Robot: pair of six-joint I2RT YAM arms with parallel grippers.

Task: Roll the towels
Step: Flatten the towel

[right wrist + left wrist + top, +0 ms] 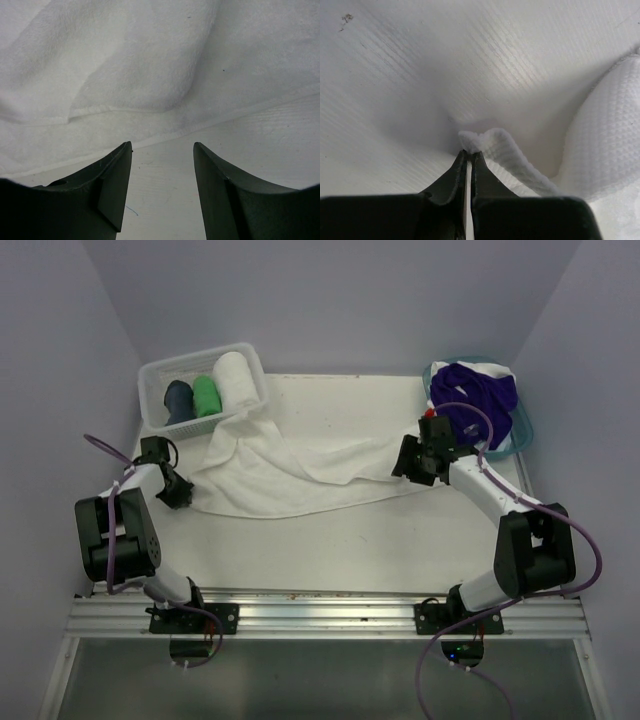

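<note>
- A large white towel (300,455) lies spread and rumpled across the middle of the table (350,540). Its far left corner is bunched up against the front of a clear white basket (256,362).
- The left hand (471,151) is at the towel's left edge, low on the table. Its two dark fingers are pressed together, pinching a small raised fold of the towel's hem at their tips.
- In the left wrist view, the rest of the towel rises in a soft ridge to the right of the pinched fold, with bare table to its left.
- The right hand (162,146) is at the towel's right end with its fingers spread apart and nothing between them. In the right wrist view the towel's hemmed edge lies just past the fingertips, with bare table under them.
- In the basket at the far left, three rolled towels stand side by side: a navy towel (179,400), a green towel (207,395) and a rolled white towel (235,380).
- At the far right, a light blue tub (526,428) holds a crumpled purple towel (478,390), which hangs partly over the rim.
</note>
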